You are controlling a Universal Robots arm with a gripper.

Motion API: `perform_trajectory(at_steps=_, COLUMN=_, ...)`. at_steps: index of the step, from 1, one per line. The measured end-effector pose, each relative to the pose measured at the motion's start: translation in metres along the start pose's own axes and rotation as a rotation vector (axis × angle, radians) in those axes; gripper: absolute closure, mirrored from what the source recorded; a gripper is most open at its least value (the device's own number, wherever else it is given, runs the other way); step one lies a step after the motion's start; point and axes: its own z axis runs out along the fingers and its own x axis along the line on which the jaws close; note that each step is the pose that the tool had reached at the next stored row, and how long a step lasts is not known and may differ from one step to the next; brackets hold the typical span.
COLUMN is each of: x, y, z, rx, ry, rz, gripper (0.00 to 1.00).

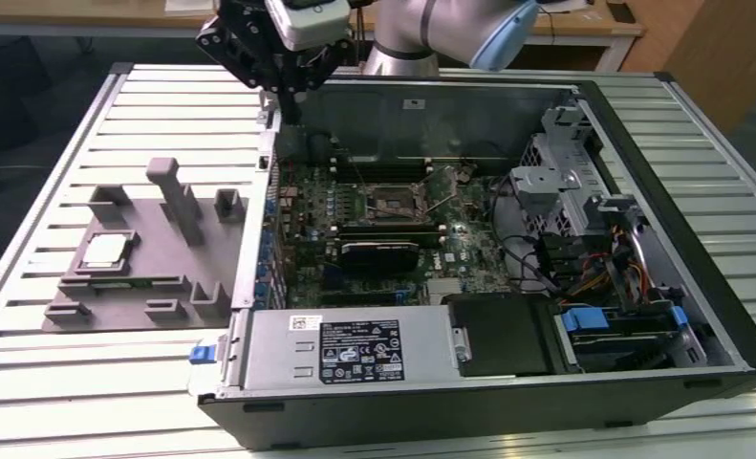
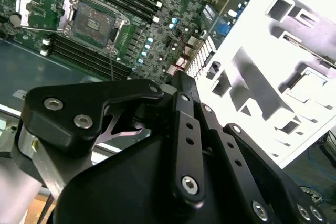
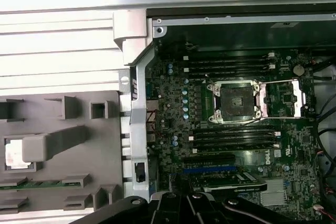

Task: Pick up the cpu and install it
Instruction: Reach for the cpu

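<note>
Cpu (image 1: pixel 105 251), a small square chip with a silvery top, lies flat in a recess of a grey plastic holder (image 1: pixel 161 287), on the exterior view's left of an open computer case (image 1: pixel 716 287). In the first wrist view the cpu (image 3: pixel 11 153) is partly hidden behind a grey post of that holder. Both holder and case rest on a pale slatted surface (image 1: pixel 46 382).

Inside the case, the motherboard's cpu socket (image 3: pixel 234 100) looks empty, with its metal retaining frame (image 3: pixel 286 98) swung open beside it.

The black gripper (image 1: pixel 286 91) hangs above the case's far corner, well apart from the cpu and touching nothing. Its jaws are shut.

As I judge it, the pick-up step is in hand and not yet done.

A printed label (image 1: pixel 359 351) sits on the power supply; its wording is left unread.
</note>
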Motion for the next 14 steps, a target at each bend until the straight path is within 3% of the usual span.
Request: perform_trajectory(at_steps=14, x=0.0238, y=-0.0018, z=-0.0007, rx=-0.0001, ry=-0.0010, rz=0.000, gripper=0.89)
